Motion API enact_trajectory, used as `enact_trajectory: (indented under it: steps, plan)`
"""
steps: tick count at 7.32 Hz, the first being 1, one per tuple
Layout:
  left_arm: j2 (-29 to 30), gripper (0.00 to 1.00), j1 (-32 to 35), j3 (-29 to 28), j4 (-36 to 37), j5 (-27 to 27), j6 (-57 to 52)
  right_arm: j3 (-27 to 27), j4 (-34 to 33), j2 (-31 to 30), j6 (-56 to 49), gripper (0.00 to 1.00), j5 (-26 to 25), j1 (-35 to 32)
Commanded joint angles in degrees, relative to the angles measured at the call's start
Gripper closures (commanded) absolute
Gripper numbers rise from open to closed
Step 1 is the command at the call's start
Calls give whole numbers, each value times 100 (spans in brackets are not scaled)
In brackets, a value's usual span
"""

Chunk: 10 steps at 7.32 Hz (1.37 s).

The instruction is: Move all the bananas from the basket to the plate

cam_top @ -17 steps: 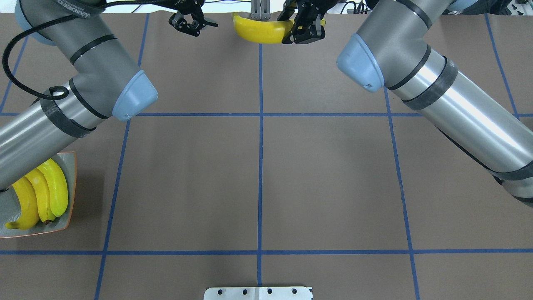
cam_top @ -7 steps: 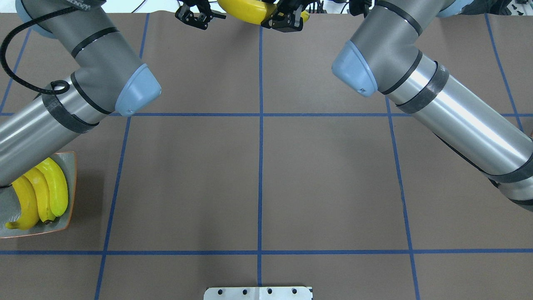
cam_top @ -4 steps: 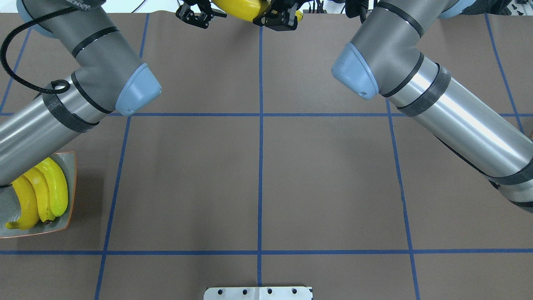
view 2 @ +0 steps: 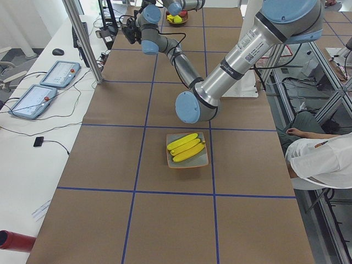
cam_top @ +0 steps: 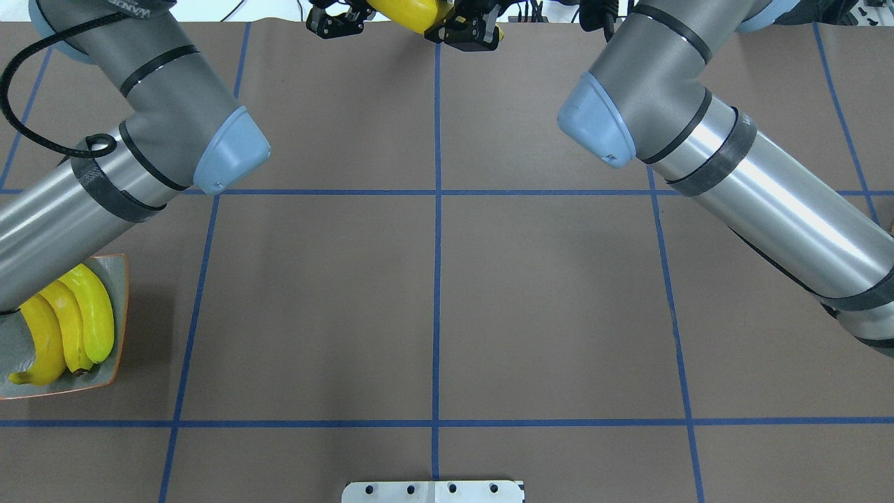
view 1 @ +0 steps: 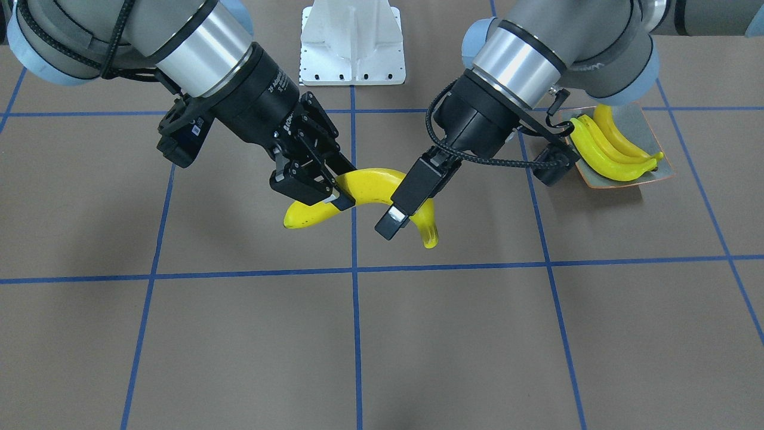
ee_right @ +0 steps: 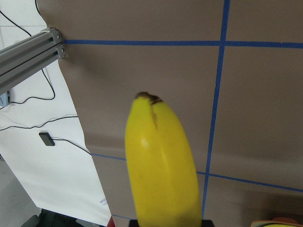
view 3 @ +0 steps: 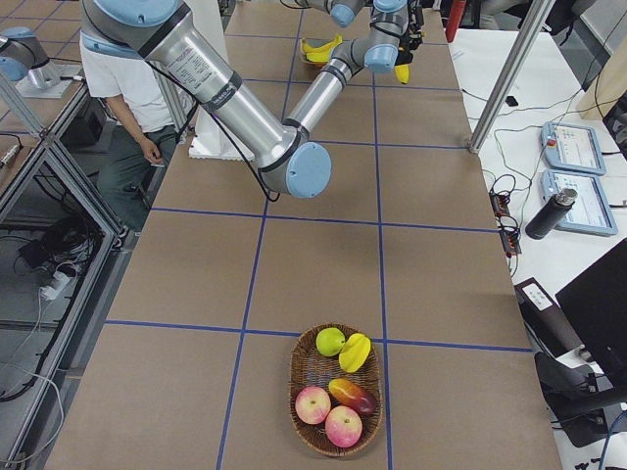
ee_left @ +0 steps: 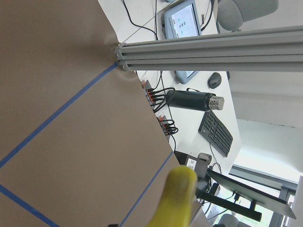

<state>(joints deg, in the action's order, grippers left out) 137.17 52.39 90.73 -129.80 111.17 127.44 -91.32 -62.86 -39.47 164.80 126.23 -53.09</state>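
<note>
My right gripper [view 1: 334, 200] is shut on a yellow banana [view 1: 370, 182] and holds it above the table near the far edge [cam_top: 412, 8]. My left gripper [view 1: 406, 209] is open at the banana's other end. One finger [view 1: 412, 191] lies in front of the fruit and the other is hidden behind it. The right wrist view shows the banana [ee_right: 161, 161]. Its tip [ee_left: 176, 194] shows in the left wrist view. Three bananas [cam_top: 70, 328] lie side by side on the square plate [cam_top: 120, 349]. The basket [view 3: 294, 392] stands at the table's right end.
The basket holds apples [view 3: 343, 426], a green fruit [view 3: 330, 341] and a yellow fruit [view 3: 355, 351]. An aluminium post [view 3: 505, 78] rises at the far table edge. Tablets [view 2: 41, 88] and cables lie on the white bench beyond. A seated person [view 2: 324, 159] is beside the table's left end.
The right gripper carried the banana up and leftward. The left gripper shifted right, closing in on the banana's free end. The plate and its bananas stayed put.
</note>
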Motion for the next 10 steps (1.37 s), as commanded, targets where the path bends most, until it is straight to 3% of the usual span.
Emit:
enact_trajectory:
  steps: [1,3,4,6,7,8,10]
  plan:
    - [-6,100,-9,6,-19,1,27,0,-7,1,35,100,-19,1]
    - [-15,100,0,15,-19,1,18,-8,1,1,18,100,-10,1]
    - [-23,100,0,24,-10,1,-8,-35,19,-17,-87,1,-10,-8]
    - [-119,100,26,85,-27,36,-79,-322,19,-269,-465,0,-2,-52]
    - [-320,100,69,268,-27,62,-131,-725,19,-646,-805,0,-1,-78]
    - [-644,100,131,601,-1,97,-367,-790,10,-780,-922,0,7,-139]
    - [-1819,100,822,1225,-36,1225,-1093,-975,2,-1272,-1622,0,42,-341]
